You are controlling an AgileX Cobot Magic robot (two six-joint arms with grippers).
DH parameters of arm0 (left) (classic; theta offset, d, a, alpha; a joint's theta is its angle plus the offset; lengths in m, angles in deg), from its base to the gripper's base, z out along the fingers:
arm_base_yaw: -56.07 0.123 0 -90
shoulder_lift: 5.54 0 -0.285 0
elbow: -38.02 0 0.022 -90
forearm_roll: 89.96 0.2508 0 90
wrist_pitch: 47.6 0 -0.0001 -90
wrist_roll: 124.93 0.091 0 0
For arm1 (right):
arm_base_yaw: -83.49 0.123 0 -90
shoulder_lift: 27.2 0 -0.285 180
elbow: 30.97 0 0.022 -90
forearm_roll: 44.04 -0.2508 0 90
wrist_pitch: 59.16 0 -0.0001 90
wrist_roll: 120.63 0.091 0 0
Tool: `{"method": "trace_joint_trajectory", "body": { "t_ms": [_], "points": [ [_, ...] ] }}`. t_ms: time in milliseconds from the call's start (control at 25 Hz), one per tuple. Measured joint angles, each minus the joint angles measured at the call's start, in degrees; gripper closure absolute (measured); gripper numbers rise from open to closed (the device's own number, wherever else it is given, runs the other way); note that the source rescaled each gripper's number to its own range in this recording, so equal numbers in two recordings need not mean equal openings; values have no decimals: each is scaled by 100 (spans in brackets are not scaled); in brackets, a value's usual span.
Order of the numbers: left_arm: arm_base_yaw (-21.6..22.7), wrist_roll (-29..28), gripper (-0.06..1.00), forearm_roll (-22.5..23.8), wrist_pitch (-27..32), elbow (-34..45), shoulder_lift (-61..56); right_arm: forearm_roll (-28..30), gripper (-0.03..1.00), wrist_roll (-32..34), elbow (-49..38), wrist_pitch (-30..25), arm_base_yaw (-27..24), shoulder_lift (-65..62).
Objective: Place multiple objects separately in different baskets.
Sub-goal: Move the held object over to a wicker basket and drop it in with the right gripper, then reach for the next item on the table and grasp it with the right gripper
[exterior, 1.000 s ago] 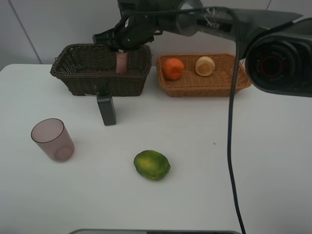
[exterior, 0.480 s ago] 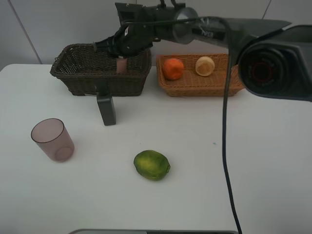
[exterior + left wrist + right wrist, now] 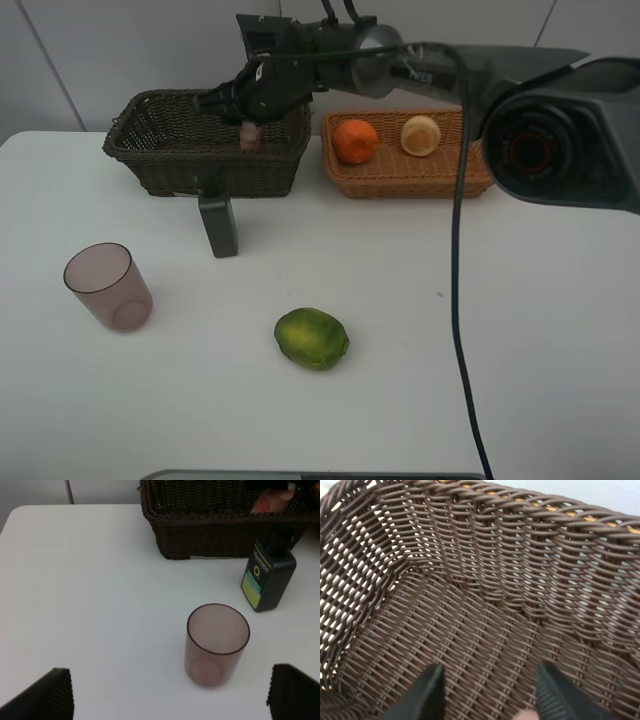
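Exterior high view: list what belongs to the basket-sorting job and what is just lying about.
Job: dark brown basket, tan basket, orange, peach, pink bottle, dark bottle, purplish cup, green fruit.
Not of the job: hanging black cable, white table.

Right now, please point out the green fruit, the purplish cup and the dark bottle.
green fruit (image 3: pixel 312 338), exterior high view, middle of its skin.
purplish cup (image 3: pixel 217 645), left wrist view, inner wall below the rim.
dark bottle (image 3: pixel 270 577), left wrist view, dark front beside the label.
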State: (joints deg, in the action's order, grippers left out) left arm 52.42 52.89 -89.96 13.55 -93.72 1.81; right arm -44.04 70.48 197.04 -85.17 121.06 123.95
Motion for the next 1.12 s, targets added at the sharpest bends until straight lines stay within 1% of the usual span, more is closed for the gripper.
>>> {"method": "trace_joint_trajectory", "body": {
  "t_ms": [120,200,240,280,360,440,560,720,960,1040,1120],
  "points": [
    [0,0,-5,0,0,0,0,0,38,0,0,51,0,0],
    [0,0,-5,0,0,0,0,0,21,0,0,57,0,-8],
    [0,0,-5,0,0,0,0,0,16,0,0,57,0,-27],
    [0,0,-5,0,0,0,0,0,13,0,0,46,0,-43],
    [0,0,-5,0,0,0,0,0,10,0,0,-67,0,-144],
    [0,0,-5,0,0,0,0,0,9,0,0,-240,0,-295],
    [0,0,-5,0,0,0,0,31,9,-180,0,-719,0,-609],
    [0,0,-5,0,0,0,0,43,9,-712,0,-1852,0,-1007],
    [0,0,-5,0,0,0,0,190,9,-1111,-50,-3758,5,-1392],
    [0,0,-5,0,0,0,0,243,9,-1315,-233,-4153,24,-1551],
    [0,0,-5,0,0,0,0,275,9,-1498,-542,-4324,75,-1766]
  ]
}}
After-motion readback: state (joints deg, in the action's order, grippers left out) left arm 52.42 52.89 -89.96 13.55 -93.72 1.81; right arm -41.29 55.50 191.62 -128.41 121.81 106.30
